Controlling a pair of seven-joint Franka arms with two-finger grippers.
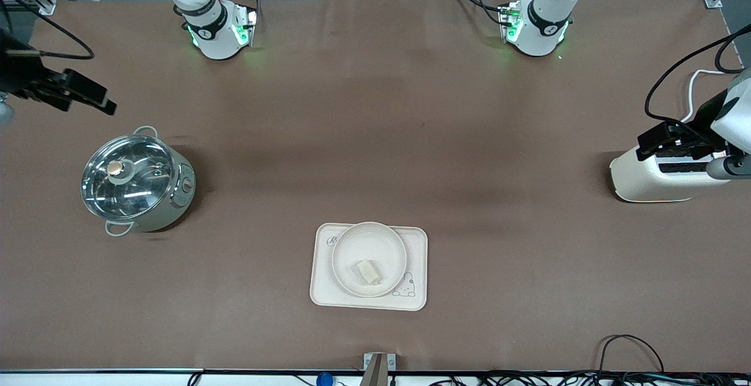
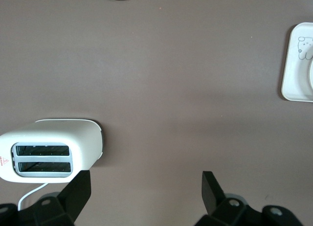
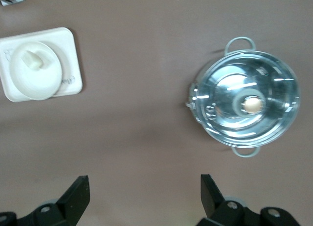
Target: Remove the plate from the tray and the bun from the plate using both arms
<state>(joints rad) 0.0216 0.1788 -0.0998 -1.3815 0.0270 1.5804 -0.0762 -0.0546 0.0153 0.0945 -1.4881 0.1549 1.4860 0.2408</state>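
The round cream-white plate (image 1: pixel 375 242) rests on the rectangular cream tray (image 1: pixel 322 292) near the front edge of the table. The small pale bun (image 1: pixel 368 271) lies in the plate. The right wrist view shows the plate (image 3: pixel 29 81) with the bun (image 3: pixel 33 59) on the tray (image 3: pixel 68 45). My left gripper (image 1: pixel 666 138) is open and empty, up in the air over the white toaster (image 1: pixel 651 183); it shows open in its wrist view (image 2: pixel 145 187). My right gripper (image 1: pixel 94 97) is open and empty, above the table near the pot; it shows open in its wrist view (image 3: pixel 144 187).
A steel pot with a glass lid (image 1: pixel 136 179) stands toward the right arm's end of the table and shows in the right wrist view (image 3: pixel 244 103). The toaster (image 2: pixel 49 150) stands toward the left arm's end. A corner of the tray (image 2: pixel 293 55) shows in the left wrist view. Cables run along the front edge.
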